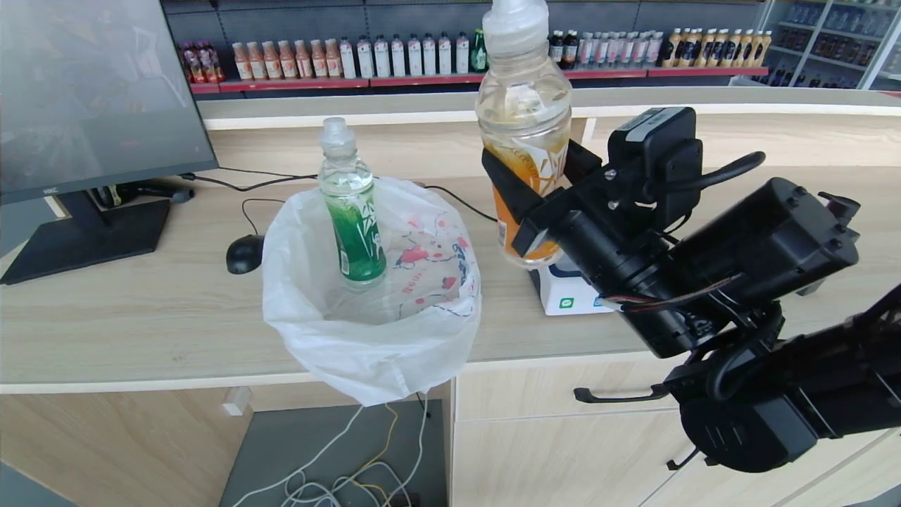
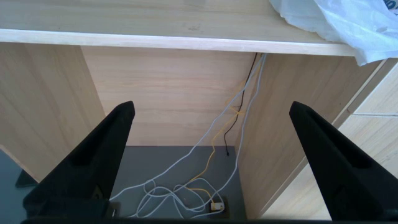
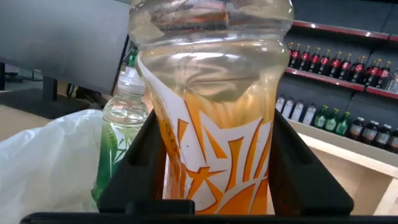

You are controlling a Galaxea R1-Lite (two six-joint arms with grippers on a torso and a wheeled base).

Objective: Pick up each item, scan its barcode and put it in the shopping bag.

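My right gripper is shut on an orange-labelled bottle, holding it upright in the air above the white barcode scanner on the counter. In the right wrist view the orange bottle stands between the two black fingers. A green-labelled bottle stands upright inside the white shopping bag, to the left of the held bottle. The same green bottle and the bag lie behind the orange one. My left gripper hangs open below the counter edge, holding nothing.
A monitor on its stand fills the counter's far left, with a black mouse and cables beside the bag. Shelves of bottles run along the back. Loose cables lie on the floor under the counter.
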